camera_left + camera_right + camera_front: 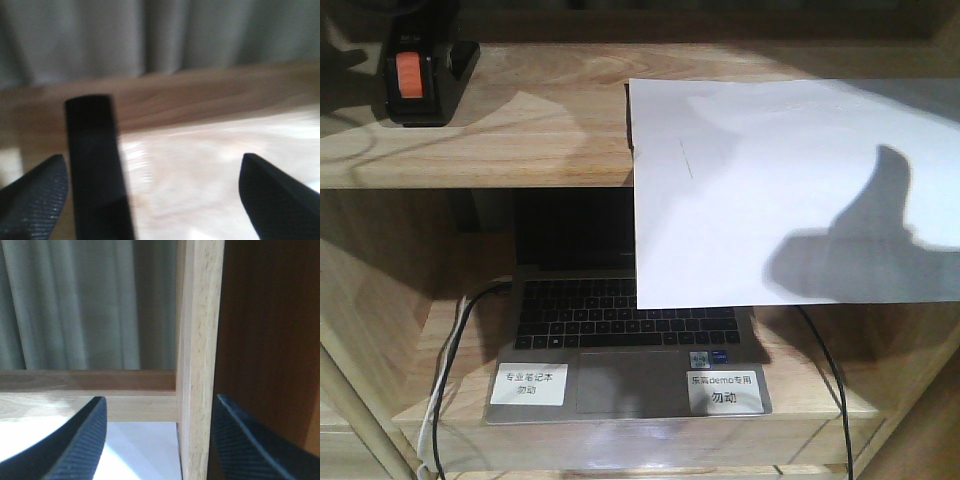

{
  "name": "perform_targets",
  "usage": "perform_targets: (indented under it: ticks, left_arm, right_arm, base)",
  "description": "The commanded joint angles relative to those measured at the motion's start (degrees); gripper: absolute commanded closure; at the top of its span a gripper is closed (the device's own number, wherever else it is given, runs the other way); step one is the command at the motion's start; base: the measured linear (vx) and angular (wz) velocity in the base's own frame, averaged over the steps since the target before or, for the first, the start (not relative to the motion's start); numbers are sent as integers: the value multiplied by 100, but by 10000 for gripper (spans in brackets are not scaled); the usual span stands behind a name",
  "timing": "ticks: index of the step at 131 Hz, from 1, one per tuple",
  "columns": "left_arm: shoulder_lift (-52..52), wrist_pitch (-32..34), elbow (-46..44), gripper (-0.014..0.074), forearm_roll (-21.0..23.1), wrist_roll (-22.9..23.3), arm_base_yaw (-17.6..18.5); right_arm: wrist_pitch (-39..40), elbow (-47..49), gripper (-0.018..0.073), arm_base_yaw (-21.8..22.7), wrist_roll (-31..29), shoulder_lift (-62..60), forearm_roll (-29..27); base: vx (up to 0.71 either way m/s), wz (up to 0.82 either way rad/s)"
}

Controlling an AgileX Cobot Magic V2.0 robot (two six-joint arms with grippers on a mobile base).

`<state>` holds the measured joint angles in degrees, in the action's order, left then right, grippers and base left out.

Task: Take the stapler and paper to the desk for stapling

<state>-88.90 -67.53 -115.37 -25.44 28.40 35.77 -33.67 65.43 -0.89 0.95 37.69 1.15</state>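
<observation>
— Where's the stapler (420, 65)?
— On the upper shelf (540, 130), at its left rear corner.
— And the paper (790, 190)?
— Same shelf, right half, well apart from the stapler. Its near part juts past the front edge, in front of the laptop (590, 320).
— The laptop?
— On the lower shelf (800, 380), open. A left label (528, 384) and a right label (723, 391) flank its touchpad. Cables (442, 370) run along its left side, another cable (832, 375) along its right.
</observation>
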Motion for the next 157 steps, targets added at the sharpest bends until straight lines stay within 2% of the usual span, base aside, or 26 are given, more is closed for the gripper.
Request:
perform_targets:
  ticks: [1, 30, 51, 101, 123, 135, 152, 157]
  left_arm:
    - [-63, -13, -479, -43, -220, 62, -90]
    - [-337, -327, -552, -27, -167, 62, -385]
    - [-491, -348, -552, -16, 162, 56, -568]
    - [-566, -383, -552, 87, 255, 44, -627]
    - [-566, -383, -552, 241, 390, 45, -627]
    - [-558, -383, -552, 371, 402, 45, -627]
    - [-534, -383, -552, 605, 396, 45, -627]
    - [-522, -383, -552, 605, 396, 38, -627]
  right_arm:
    - [463, 138, 125, 37, -33, 49, 23]
    - [463, 138, 125, 37, -33, 49, 23]
    - [463, 138, 125, 37, -33, 49, 23]
    - [463, 138, 125, 37, -33, 49, 23]
    - [463, 138, 125, 37, -33, 49, 23]
    - [463, 138, 125, 37, -33, 49, 23]
    - [463, 138, 125, 37, -33, 49, 23]
    - [463, 138, 125, 37, -33, 49, 23]
  base:
    - [0, 0]
    - [0, 0]
    - [0, 0]
    - [0, 0]
    - [0, 0]
    - [0, 0]
    - [0, 0]
    - [0, 0]
